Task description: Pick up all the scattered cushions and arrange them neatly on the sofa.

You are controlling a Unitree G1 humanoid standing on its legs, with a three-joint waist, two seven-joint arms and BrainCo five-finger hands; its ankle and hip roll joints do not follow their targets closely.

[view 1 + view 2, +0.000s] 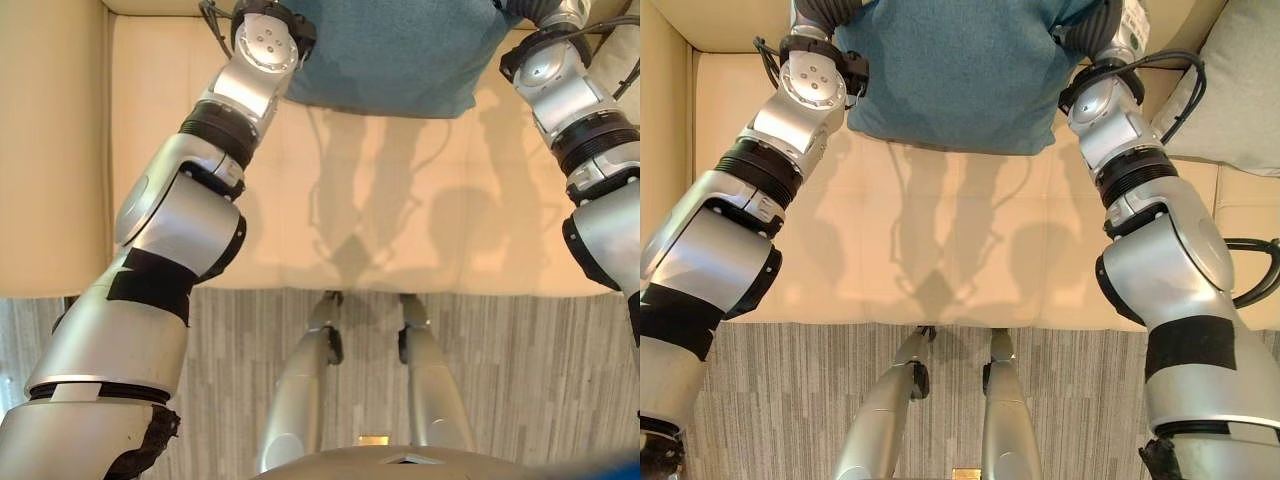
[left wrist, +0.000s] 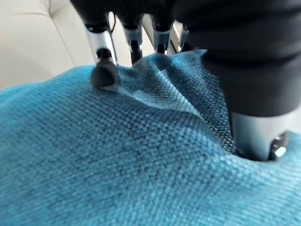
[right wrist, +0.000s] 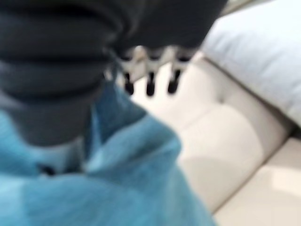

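Note:
A teal cushion [image 1: 960, 80] rests between my two arms on the cream sofa seat [image 1: 970, 250], its lower edge on the seat's back part. In the left wrist view my left hand [image 2: 102, 49] has its dark-tipped fingers pressed into the cushion's [image 2: 117, 165] weave, and is opening to let go of the cloth. My right hand [image 3: 150, 82] is opening at the cushion's other side; a teal corner [image 3: 127, 155] rises between its thumb and fingers. In the eye views the cushion and the top edge hide both hands.
A pale grey cushion [image 1: 1230, 90] leans at the sofa's right end, close to my right forearm, and appears beyond my right fingers [image 3: 263, 52]. The sofa's left armrest [image 1: 50, 150] rises at the left. Striped grey carpet [image 1: 790, 400] lies in front of the seat.

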